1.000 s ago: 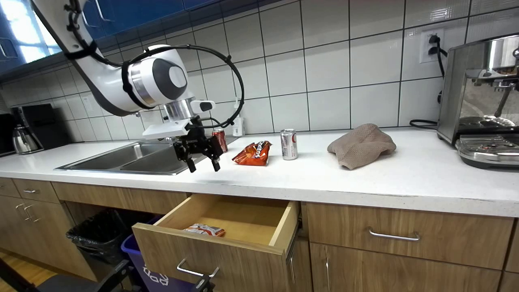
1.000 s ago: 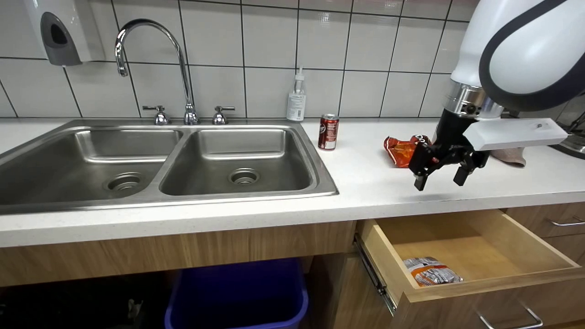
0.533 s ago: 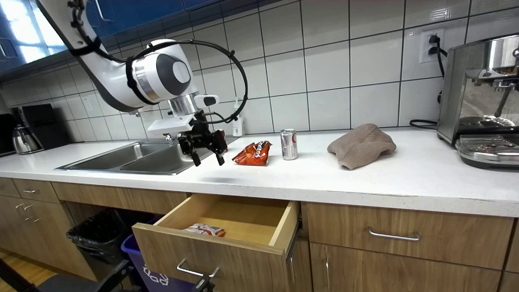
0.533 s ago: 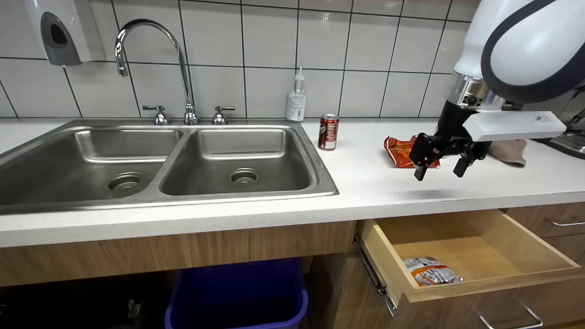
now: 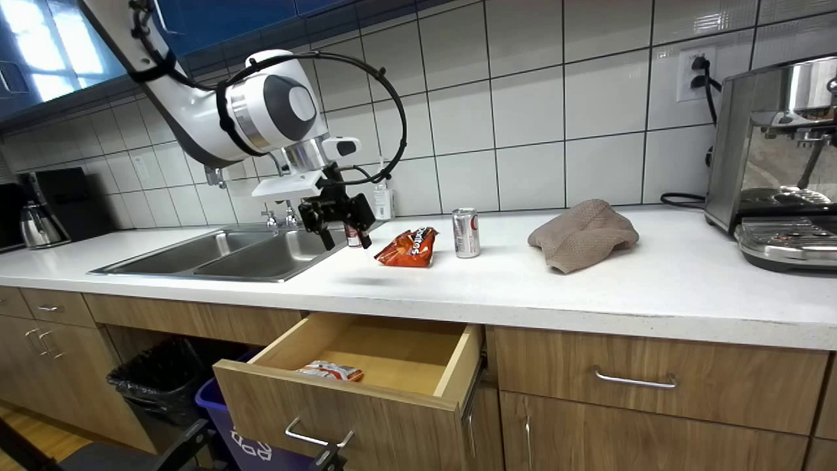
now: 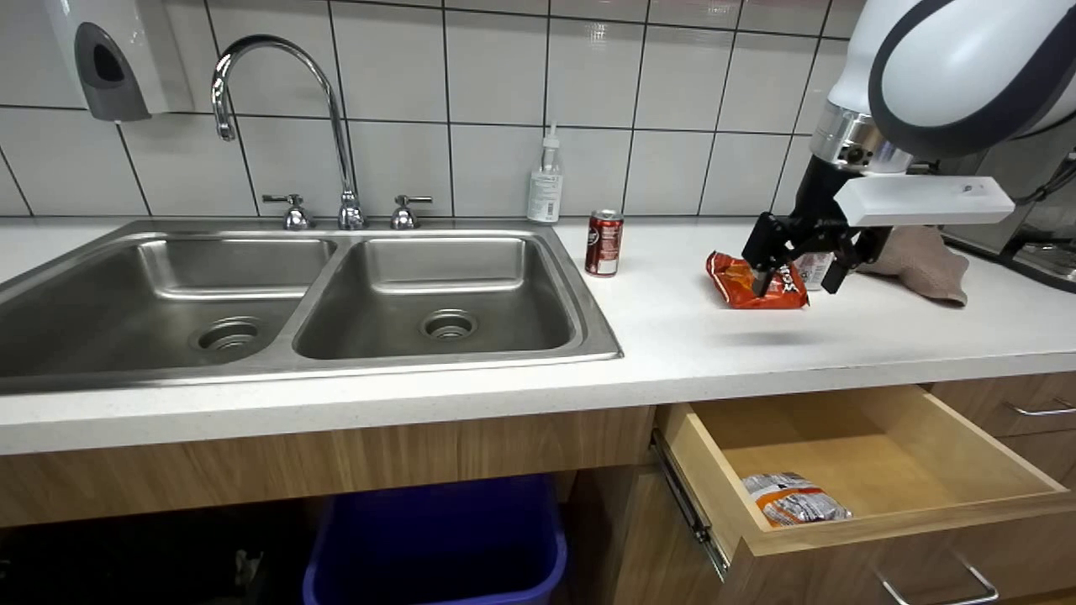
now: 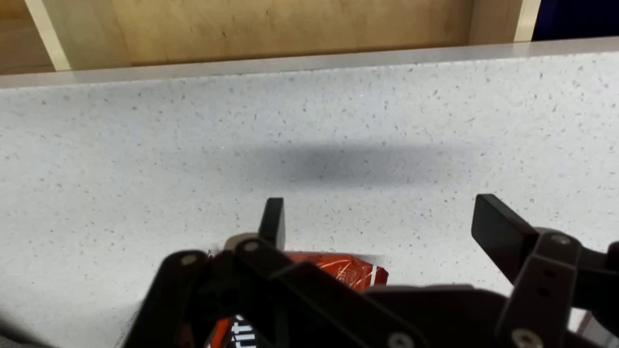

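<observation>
Over the last 1 s the gripper (image 7: 380, 210) has shifted toward the far side of the counter (image 5: 588, 294), and its shadow (image 7: 358, 164) has slid the same way, away from the near edge. It also sits higher in both exterior views, though how much of that is a rise is hard to tell. The jaws stand wide apart and pinch nothing, as they did 1 s ago.

The orange-red bag (image 5: 409, 248) lies on the counter, to the far side of the gripper; the wrist view shows it partly covered by the gripper's own linkage. The 2 look apart, with the gripper raised above the counter. As I judge it, the shift puts the gripper closer to the bag, which has no grip on it so far.

Nothing else has moved. The silver can (image 5: 465, 233) stands upright just right of the bag, with the cloth (image 5: 583, 237) farther right. The red can (image 6: 604, 244) stands left, beside the sink (image 6: 595, 323). Below the near edge the drawer (image 5: 395, 347) remains pulled out, with 1 packet (image 6: 793, 499) in its near left corner.
</observation>
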Tool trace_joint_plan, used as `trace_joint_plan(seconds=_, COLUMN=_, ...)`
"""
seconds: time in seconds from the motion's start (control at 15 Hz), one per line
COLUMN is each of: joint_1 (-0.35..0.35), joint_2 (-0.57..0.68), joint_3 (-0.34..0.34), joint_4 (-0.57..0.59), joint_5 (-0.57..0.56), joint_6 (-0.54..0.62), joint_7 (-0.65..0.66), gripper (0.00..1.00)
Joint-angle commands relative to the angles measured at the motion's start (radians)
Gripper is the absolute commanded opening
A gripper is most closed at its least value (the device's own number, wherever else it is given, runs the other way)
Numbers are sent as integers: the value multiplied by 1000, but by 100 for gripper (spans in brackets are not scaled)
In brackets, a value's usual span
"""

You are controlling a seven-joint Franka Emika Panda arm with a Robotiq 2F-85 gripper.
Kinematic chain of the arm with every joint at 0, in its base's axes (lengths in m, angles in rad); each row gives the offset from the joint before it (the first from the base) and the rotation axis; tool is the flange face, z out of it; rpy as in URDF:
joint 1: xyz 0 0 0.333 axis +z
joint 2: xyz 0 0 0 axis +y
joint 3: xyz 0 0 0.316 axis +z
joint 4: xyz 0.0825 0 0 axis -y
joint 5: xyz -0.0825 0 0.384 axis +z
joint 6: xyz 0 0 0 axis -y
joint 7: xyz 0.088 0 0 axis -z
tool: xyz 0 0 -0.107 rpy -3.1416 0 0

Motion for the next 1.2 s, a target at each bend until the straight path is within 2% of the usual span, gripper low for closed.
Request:
trace_joint_plan(seconds=0.0, joint_1=-15, joint_2=46, joint_3=1, joint_4=78, joint_5=-19, joint_6=-6, joint_7=35, gripper=100)
trace_joint_plan(seconds=1.13, joint_1=-1, joint_2=278, joint_3=-73, joint_4=420, joint_5=-1, joint_6=-54, joint_7=39, gripper=100)
